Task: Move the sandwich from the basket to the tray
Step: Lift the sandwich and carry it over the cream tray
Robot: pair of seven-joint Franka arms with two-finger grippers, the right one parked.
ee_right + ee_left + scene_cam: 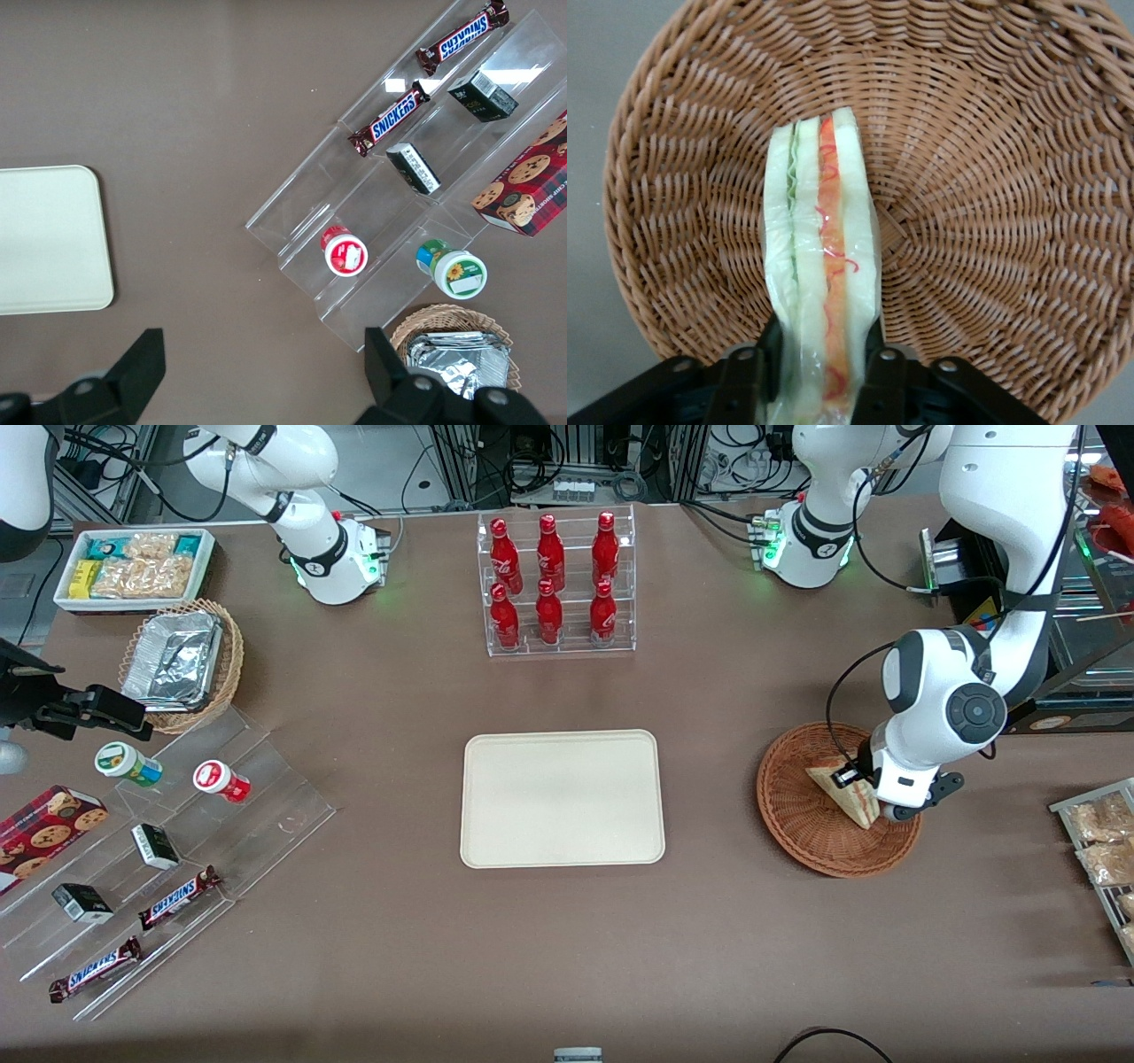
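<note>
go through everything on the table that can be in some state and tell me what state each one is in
gripper: just above the basket, shut on the sandwich
sandwich: wrapped, standing on edge in the basket, gripped on both sides
basket: holds only the sandwich
tray: bare, nothing on it
cola bottles: six, upright in their clear rack
foil container: sits in the lighter wicker basket
two yogurt cups: lying tilted on the clear stand

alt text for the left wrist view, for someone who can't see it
The gripper is shut on a wrapped sandwich, cut edge showing green, red and orange filling. It is in or just above a round woven basket on a grey-brown table.
</note>
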